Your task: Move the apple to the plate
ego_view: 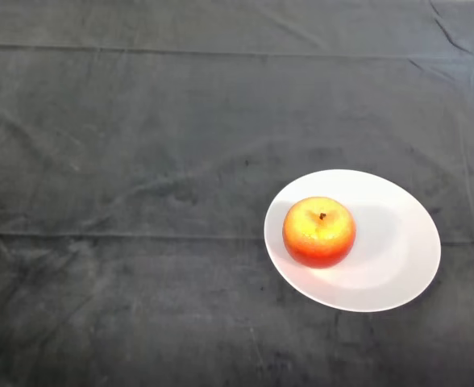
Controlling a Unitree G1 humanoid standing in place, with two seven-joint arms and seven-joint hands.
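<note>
On the white plate (398, 266), right of centre in the head view, sits the apple (318, 231). Red-orange skin, yellow crown, stem pointing up. It rests on the left half of the plate, close to the near-left rim but inside it, not overhanging. The plate lies flat on the dark cloth (140, 161) that covers the table.

Hand: no part of the robot shows in this view, so I cannot tell whether it is open, closed or holding anything.

Judgement: placement looks complete; apple upright and apparently at rest.

Risks from here:
- The apple is round and off-centre. A knock to the plate or a tug on the cloth could roll it toward the near-left rim and over.
- The cloth is creased around the plate; an arm dragging across it could shift the plate itself.
- A return pass from the lower left would cross nearest the apple's side.
</note>
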